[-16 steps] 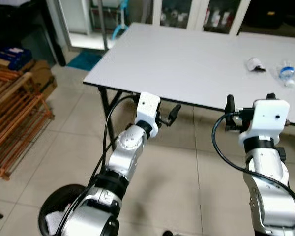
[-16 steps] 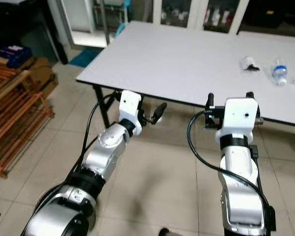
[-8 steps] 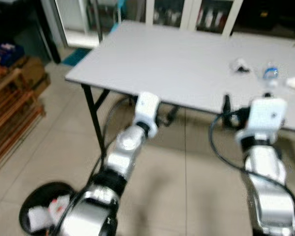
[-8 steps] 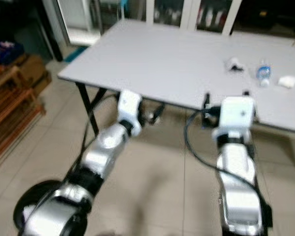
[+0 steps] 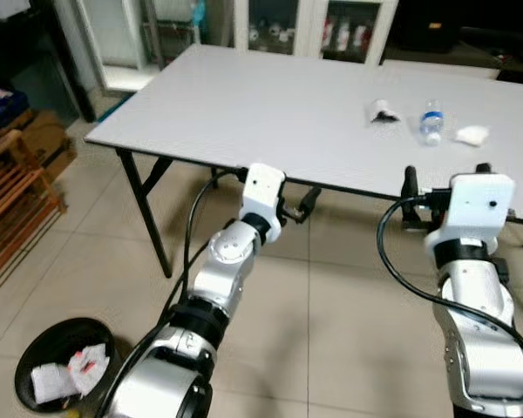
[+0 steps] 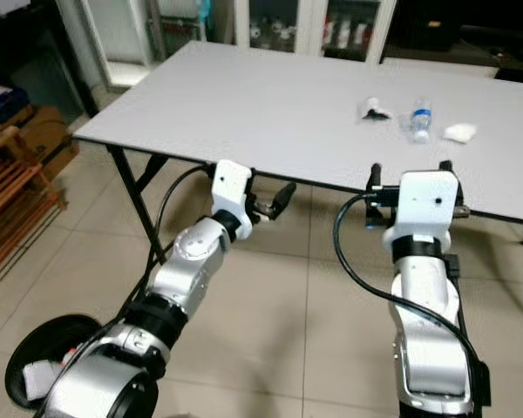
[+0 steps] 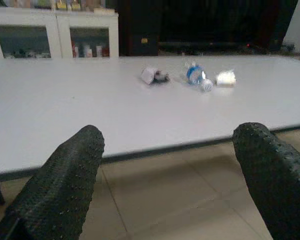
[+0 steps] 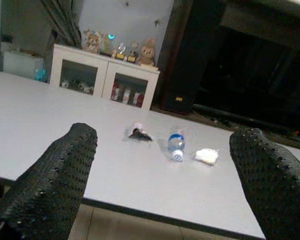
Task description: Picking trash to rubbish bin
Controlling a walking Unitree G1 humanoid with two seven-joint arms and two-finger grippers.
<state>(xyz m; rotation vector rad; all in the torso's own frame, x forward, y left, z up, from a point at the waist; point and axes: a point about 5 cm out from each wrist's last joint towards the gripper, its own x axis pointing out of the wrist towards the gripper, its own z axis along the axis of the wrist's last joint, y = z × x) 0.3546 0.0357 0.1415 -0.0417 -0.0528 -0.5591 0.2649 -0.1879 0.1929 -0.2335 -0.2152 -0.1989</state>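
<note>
Three pieces of trash lie on the far right of the white table [image 5: 270,96]: a crumpled white and black scrap [image 5: 382,111], a small plastic bottle [image 5: 431,122] with a blue label, and a white paper wad [image 5: 472,134]. The black rubbish bin [image 5: 65,324] stands on the floor at my lower left with white and red scraps inside. My left gripper [image 5: 298,207] is open and empty, held just before the table's near edge. My right gripper [image 5: 443,178] is also open and empty, at the near edge below the trash. Both wrist views look across the tabletop at the bottle [image 8: 175,146].
The table's black folding legs [image 5: 144,205] stand beyond the bin, under the table's left end. A wooden rack [image 5: 9,200] and cardboard boxes line the left wall. White glass-door cabinets [image 5: 305,30] stand behind the table. Tiled floor lies open under my arms.
The whole view has swung: the table and trash sit further left in the picture and the bin shows more fully. Both arms keep the same raised pose, grippers open.
</note>
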